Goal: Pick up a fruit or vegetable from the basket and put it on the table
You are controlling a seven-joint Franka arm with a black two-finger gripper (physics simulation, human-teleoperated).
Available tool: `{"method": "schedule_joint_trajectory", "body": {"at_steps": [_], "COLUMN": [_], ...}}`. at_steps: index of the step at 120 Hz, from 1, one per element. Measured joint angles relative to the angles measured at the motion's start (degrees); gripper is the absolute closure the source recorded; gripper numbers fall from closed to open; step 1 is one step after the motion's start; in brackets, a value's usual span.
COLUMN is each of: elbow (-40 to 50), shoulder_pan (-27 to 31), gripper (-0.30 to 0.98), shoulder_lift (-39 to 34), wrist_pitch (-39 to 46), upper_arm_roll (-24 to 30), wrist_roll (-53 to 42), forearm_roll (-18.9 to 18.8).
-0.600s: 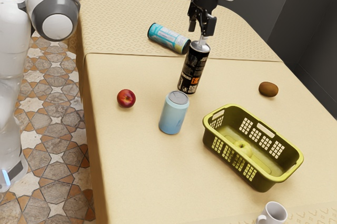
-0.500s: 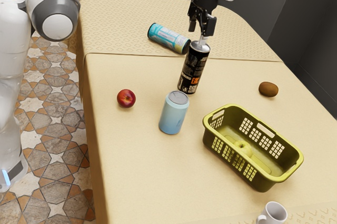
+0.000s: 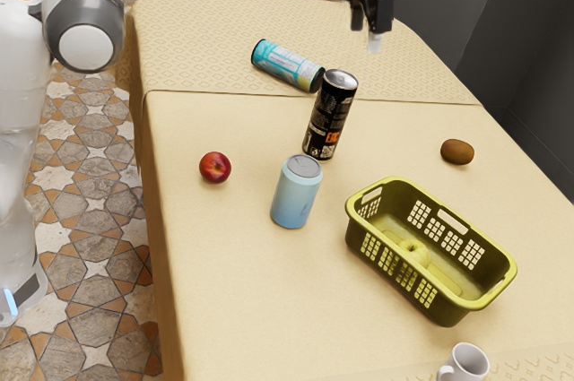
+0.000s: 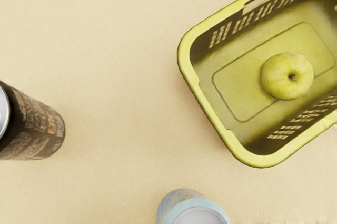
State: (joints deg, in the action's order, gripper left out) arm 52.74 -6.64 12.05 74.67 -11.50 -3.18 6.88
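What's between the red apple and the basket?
The blue can, upright on the table between the red apple and the basket, in the exterior view.

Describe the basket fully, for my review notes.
The basket is olive-green, plastic-looking and rectangular with rounded corners, its walls pierced by small square holes and a handle slot below the rim. It stands upright and open-topped on the table, near the light-blue can. A green apple rests on its floor.
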Motion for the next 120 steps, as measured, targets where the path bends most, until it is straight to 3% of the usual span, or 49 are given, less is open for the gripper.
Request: {"method": "schedule_joint_trajectory", "body": {"at_steps": [11, 26, 43, 71, 120], "elbow": [-0.59, -0.64, -0.63, -0.70, -0.65], "shoulder_pan": [-0.47, -0.45, -0.93, -1.61, -4.40], "gripper": [0.00, 0.00, 0.00, 0.00, 0.00], "shoulder_lift": [0.47, 8.44, 16.51, 22.81, 24.89], "wrist_pitch": [1.37, 6.39, 15.69, 25.31, 23.35], "upper_arm_roll": [6.93, 10.29, 11.21, 13.05, 11.87], "wrist_roll": [2.60, 7.08, 12.58, 24.28, 43.56], "forearm_roll": [-0.03, -0.08, -0.12, -0.04, -2.48]}}
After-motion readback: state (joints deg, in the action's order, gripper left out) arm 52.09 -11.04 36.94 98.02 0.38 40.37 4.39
